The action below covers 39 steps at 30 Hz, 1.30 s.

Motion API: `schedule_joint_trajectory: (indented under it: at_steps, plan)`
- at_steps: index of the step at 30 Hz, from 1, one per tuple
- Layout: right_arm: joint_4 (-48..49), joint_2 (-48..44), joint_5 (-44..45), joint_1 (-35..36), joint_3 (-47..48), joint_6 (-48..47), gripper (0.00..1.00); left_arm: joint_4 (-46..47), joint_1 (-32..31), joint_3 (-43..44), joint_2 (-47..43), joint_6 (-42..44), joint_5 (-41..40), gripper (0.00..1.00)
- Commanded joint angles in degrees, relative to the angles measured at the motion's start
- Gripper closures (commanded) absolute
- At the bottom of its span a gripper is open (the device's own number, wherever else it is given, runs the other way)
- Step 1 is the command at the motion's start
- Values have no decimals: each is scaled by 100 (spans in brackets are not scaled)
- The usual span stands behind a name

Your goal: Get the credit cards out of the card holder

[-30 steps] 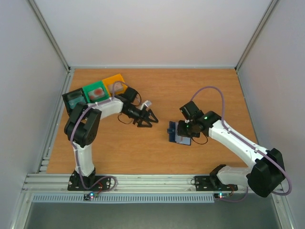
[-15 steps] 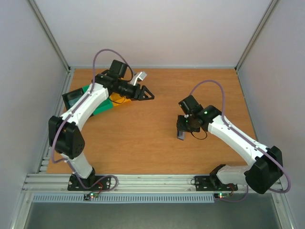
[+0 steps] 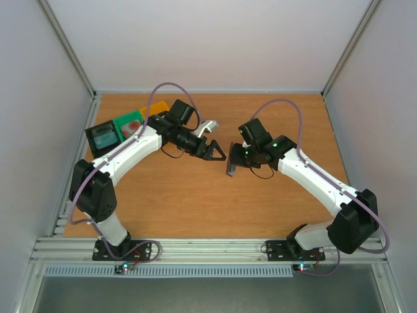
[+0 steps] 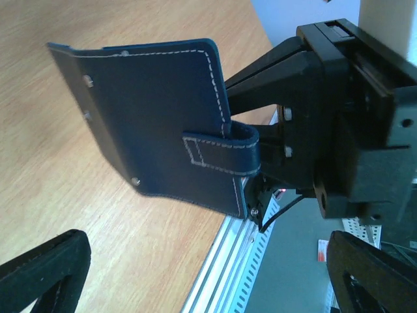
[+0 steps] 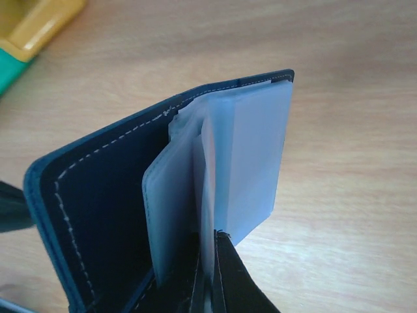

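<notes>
– Card holder first: where is that flat navy-blue stitched bifold wallet?
– Over the middle of the brown wooden table, held up on edge between the two white arms. The right gripper is clamped tight on one end of it. The left gripper hovers just beside it, jaws wide apart and empty.
– Which face does the left one meet?
– The navy back with its strap. The clear plastic sleeves fan out on the far side, toward the right wrist.
– And the credit cards?
– A pale, red-marked one lies in the green plastic bin, a teal one in the black bin. Whether any sits in the sleeves, I cannot tell.
– So the left must come round to the sleeve side, I judge.
</notes>
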Motion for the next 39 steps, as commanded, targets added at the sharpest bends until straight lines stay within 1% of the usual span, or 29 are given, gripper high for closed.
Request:
schedule_joint_trajectory:
  at_steps: [1, 6, 10, 16, 22, 24, 27, 30, 33, 35, 37, 39]
  plan:
    - [441, -150, -352, -3, 369, 218, 99, 594, -93, 38, 70, -161, 104, 1]
    - [507, -153, -605, 8, 620, 214, 99, 918, -95, -118, -8, -225, 236, 1]
    - [663, -87, -757, 8, 747, 388, 99, 916, -117, -111, -32, -210, 250, 1]
    - [965, -22, -861, 6, 865, 710, 99, 487, -165, 151, -10, 312, -742, 1]
    - [829, -41, -1005, 21, 981, 595, 99, 285, -152, 252, 112, 542, -1370, 1]
    - [766, -80, -1027, 17, 971, 511, 99, 295, -120, 235, 91, 537, -1378, 7]
    - [617, -155, -991, 19, 956, 371, 99, 368, -16, 142, -22, 516, -1180, 19]
    - [640, -183, -1167, 13, 952, 275, 99, 534, 47, 16, -158, 498, -1031, 32]
    - [621, -146, -1353, 14, 996, 165, 99, 519, 92, 35, -163, 476, -969, 35]
    - [649, -158, -1469, 16, 992, 60, 99, 536, 134, 14, -140, 479, -1013, 41]
    - [656, -206, -1571, 19, 1001, -31, 99, 571, 170, -14, -103, 446, -1041, 48]
    - [619, -287, -1582, 14, 1005, -152, 99, 556, 229, -16, -74, 400, -934, 60]
